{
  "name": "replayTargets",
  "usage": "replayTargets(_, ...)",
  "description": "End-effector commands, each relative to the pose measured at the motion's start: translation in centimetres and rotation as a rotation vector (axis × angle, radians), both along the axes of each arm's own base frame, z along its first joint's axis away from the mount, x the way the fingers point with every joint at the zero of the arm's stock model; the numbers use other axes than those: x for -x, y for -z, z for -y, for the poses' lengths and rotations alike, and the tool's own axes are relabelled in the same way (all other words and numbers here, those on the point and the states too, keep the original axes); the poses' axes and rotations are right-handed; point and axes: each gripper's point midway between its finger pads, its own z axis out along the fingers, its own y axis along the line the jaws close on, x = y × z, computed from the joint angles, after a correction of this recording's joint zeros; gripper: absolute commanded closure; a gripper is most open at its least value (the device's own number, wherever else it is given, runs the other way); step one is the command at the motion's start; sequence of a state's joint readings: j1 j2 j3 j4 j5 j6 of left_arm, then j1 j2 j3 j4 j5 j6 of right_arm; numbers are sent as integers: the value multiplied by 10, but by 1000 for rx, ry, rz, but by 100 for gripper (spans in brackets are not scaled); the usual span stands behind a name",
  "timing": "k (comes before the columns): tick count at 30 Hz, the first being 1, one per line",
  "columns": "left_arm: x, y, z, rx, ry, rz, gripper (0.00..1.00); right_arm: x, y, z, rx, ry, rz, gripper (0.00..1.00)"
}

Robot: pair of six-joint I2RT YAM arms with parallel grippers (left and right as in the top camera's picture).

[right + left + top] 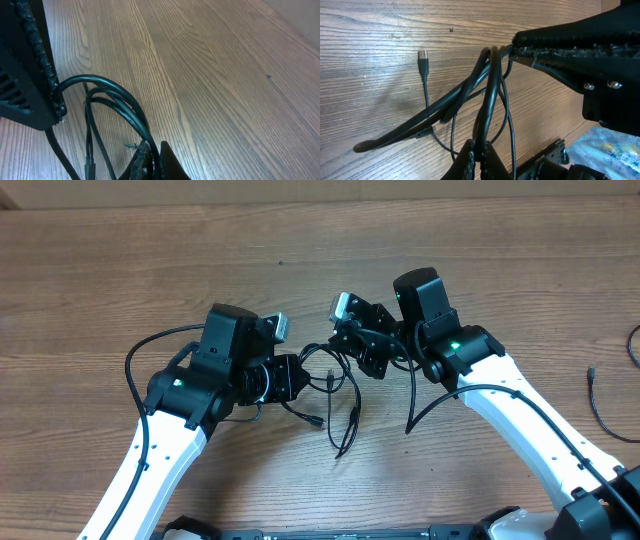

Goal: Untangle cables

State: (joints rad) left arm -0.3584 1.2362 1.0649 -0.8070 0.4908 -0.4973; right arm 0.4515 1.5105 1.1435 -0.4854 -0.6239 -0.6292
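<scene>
Clearly the cables (490,90) stretch between clamped left pincer (480,152) and right pincer (152,160).

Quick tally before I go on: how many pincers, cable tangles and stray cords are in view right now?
Pincers: 2, left pincer and right pincer, both shut on the tangle
Tangles: 1, cable tangle held between them, strand count unclear
Strays: 1, stray cord at the overhead view's right edge
Total: 4

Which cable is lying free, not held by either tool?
The loose cable at far right in the overhead view, lying alone with its plug end showing. The other cables hang bunched between the left tool and right tool.
</scene>
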Motion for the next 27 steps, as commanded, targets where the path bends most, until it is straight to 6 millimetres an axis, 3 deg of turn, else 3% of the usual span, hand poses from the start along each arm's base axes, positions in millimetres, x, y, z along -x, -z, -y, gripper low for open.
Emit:
replayTargets(1,2,-6,2,22,23,21,96,-2,-2,0,-5,-5,10,96)
replayTargets(2,2,-6,2,22,24,21,96,-2,-2,0,-5,-5,10,90)
replayTargets(4,2,-7,2,23,24,23,96,-2,-2,0,-5,-6,8,59)
replayTargets(5,1,-7,2,23,24,25,96,-2,-2,-1,-5,-6,8,55)
replayTargets(7,-1,-9,3,28,25,36,96,-2,-2,-1,-5,-6,8,60)
replayTargets(10,-2,-12,6,45,34,50,96,-2,-2,-1,-5,-6,8,87)
replayTargets(19,-5,-21,14,93,60,80,96,-2,-2,-1,-5,-6,8,87)
replayTargets(22,-5,-21,14,93,60,80,96,-2,-2,-1,-5,-6,8,96)
replayTargets(27,-5,-21,13,90,57,80,96,-2,-2,0,-3,-4,8,96)
